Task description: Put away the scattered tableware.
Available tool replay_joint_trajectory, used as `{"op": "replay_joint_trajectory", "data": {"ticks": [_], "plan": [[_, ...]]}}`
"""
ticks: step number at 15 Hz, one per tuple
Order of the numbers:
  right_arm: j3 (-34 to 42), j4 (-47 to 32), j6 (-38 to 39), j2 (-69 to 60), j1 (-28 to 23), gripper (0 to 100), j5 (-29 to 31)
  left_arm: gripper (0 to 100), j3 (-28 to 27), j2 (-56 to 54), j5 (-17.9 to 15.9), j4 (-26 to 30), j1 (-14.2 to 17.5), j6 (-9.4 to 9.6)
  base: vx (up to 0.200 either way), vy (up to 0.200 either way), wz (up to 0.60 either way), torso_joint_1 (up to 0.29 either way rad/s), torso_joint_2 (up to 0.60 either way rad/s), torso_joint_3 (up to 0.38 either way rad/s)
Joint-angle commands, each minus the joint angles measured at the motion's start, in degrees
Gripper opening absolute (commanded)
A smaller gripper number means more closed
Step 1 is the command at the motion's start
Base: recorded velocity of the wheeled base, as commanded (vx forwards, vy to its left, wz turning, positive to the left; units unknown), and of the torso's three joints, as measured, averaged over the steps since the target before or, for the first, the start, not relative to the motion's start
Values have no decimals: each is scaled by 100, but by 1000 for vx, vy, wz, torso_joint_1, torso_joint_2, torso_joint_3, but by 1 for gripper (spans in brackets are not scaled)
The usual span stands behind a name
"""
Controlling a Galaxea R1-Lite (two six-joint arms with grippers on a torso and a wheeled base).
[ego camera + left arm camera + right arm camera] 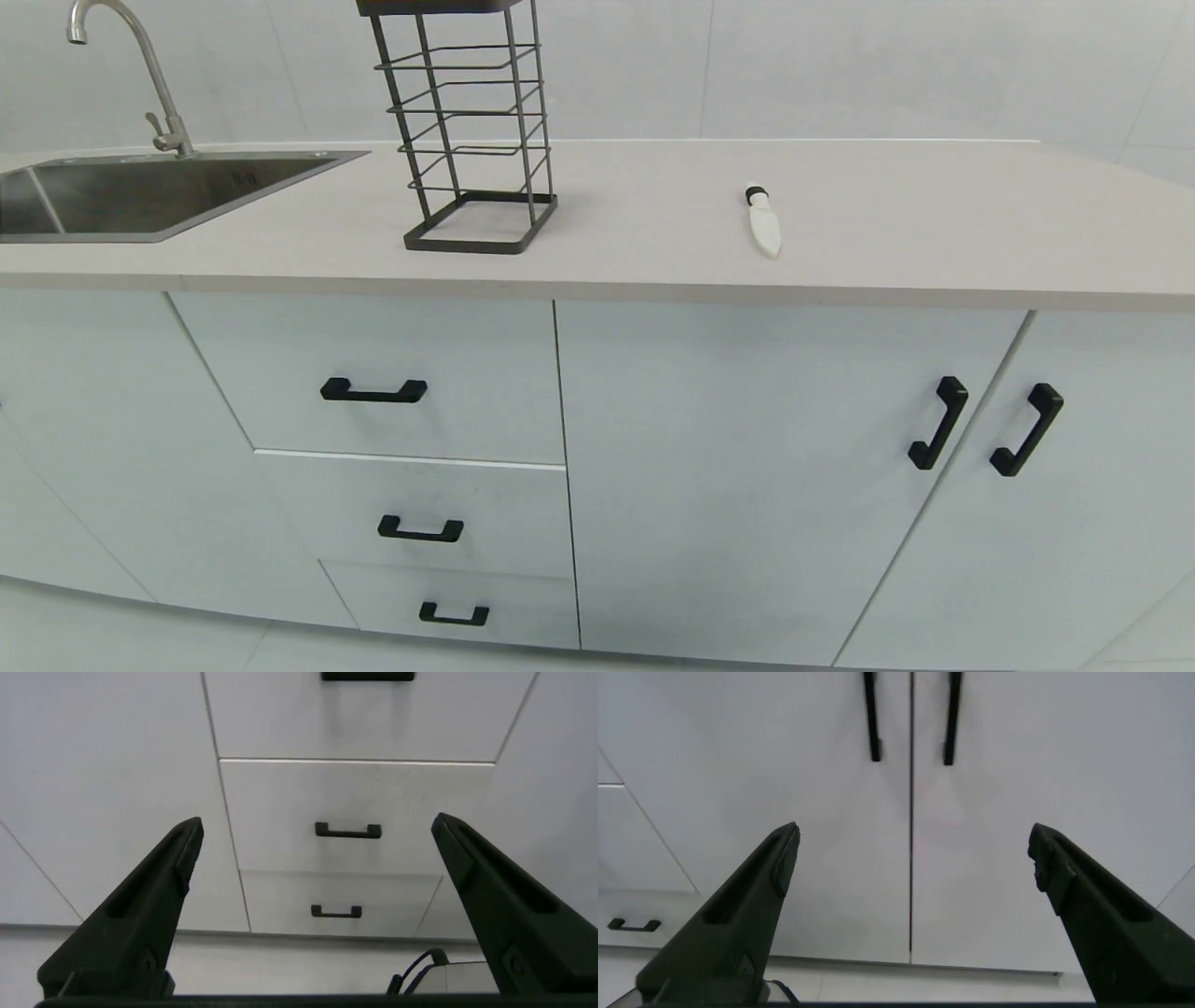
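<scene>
Head view: a pale worktop (653,252) runs across the upper half of the frame. A white utensil (763,220) with a black band at its far end lies flat on it, right of centre, near the front edge. It is well apart from the black wire rack (471,131), which stands upright at upper centre. A steel sink (140,191) with a curved tap (131,65) occupies the upper left. Below the worktop, a stack of three drawers (401,373) with black handles sits at centre left, and a pair of cabinet doors (980,523) with upright black handles sits at the right.

Left wrist view: the left gripper (318,831) has its jaws spread wide, holding nothing, facing the drawer fronts.

Right wrist view: the right gripper (913,833) has its jaws likewise spread wide and bare, facing the paired doors.
</scene>
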State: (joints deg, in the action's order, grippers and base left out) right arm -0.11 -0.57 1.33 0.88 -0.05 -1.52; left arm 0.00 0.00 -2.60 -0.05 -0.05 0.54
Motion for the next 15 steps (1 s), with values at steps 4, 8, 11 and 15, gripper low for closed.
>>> {"op": "replay_joint_trajectory", "data": {"ticks": [4, 8, 11, 15], "plan": [[-7, 13, -1, 9, -4, 100, -6, 100, 0, 9, 5, 5, -4, -10, 0, 0, -150, -1, -1, -1], [-7, 13, -1, 9, -4, 100, -6, 100, 0, 9, 5, 14, -4, -10, 150, 0, 0, 3, 2, 5], [2, 13, -1, 9, -4, 100, -6, 100, 0, 9, 5, 14, -4, -10, 0, 0, 0, 0, 0, 0], [2, 22, -1, 9, -4, 100, -6, 100, 0, 9, 14, 14, -4, -1, 150, 0, 0, -3, -1, 5]]}}
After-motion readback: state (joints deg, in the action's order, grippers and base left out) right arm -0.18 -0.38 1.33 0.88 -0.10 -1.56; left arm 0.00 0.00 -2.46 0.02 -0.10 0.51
